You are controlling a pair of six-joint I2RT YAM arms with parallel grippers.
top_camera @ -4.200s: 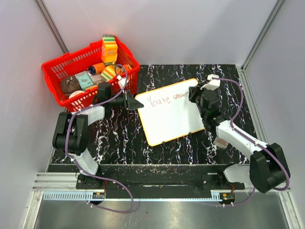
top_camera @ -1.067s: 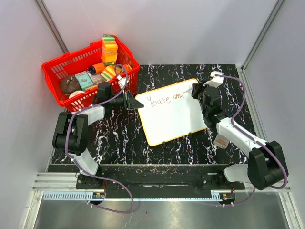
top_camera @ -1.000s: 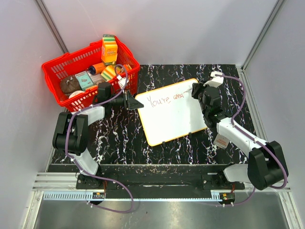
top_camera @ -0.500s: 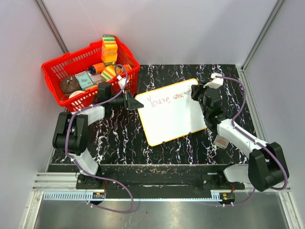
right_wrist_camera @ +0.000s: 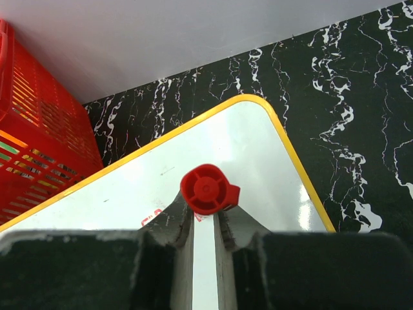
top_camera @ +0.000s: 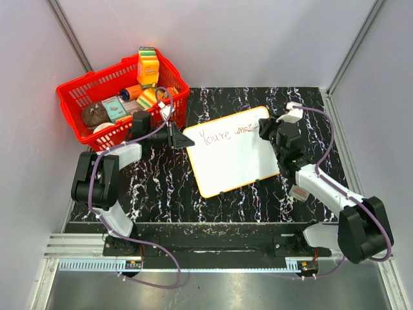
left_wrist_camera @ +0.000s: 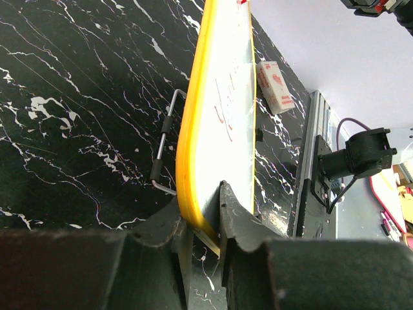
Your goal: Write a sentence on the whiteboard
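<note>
My left jaws are clenched on the left corner of the whiteboard, which sits mid-surface tilted on a wire stand; I judge that grip keeps it from sliding under pen pressure. My right jaws grasp the red marker end-on to my camera, over the board's far right corner, where the sentence trails off. I count one board, one marker, one whole word plus a partial second, one red basket and one small white block.
</note>
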